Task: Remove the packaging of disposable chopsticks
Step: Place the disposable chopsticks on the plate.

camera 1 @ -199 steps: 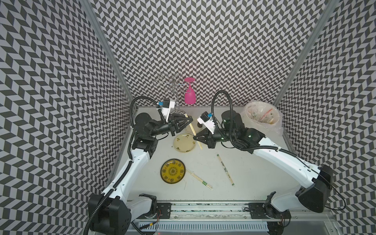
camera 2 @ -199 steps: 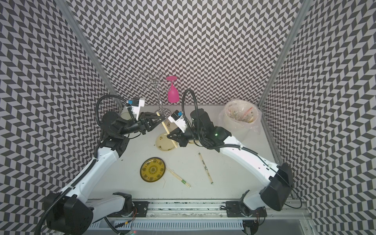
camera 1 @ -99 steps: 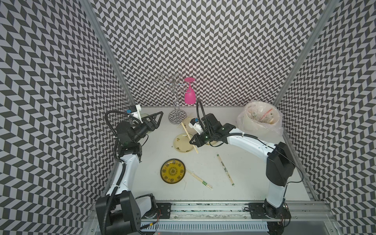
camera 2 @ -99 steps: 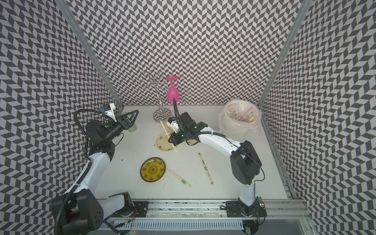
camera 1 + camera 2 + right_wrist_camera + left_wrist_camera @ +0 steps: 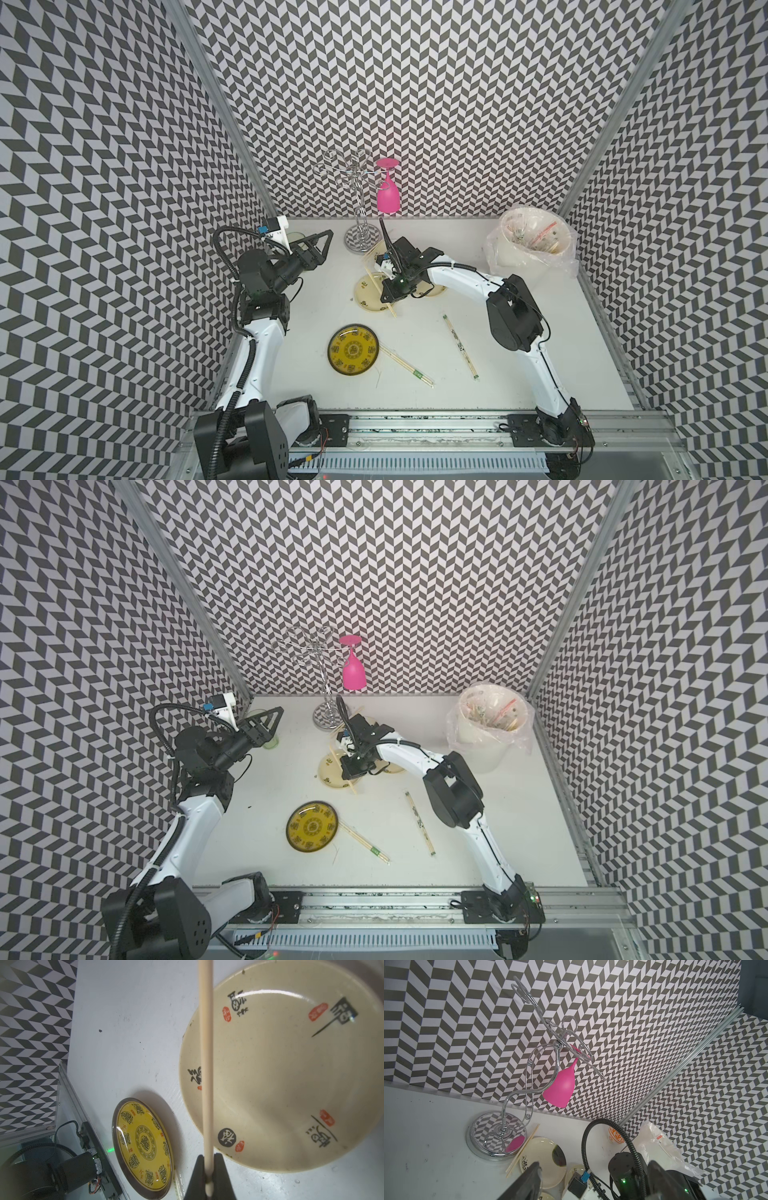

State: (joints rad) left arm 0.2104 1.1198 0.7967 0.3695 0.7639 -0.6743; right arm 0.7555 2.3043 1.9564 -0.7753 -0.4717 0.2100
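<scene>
Pinching bare chopsticks (image 5: 205, 1064), your right gripper (image 5: 208, 1169) hovers over the mid-frame cream plate (image 5: 363, 291); your left gripper (image 5: 322, 245), upper left, is spread, empty. Lower centre, the green-band sleeve (image 5: 409, 368) and printed sleeve (image 5: 459, 347) lie unopened: likely half left.

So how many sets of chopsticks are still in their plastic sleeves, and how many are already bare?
Still sleeved: 2, the green-band pair and the printed pair.
Bare: 2, the held pair in the right gripper, and the loose pair beside the wire stand.
Total: 4.
</scene>
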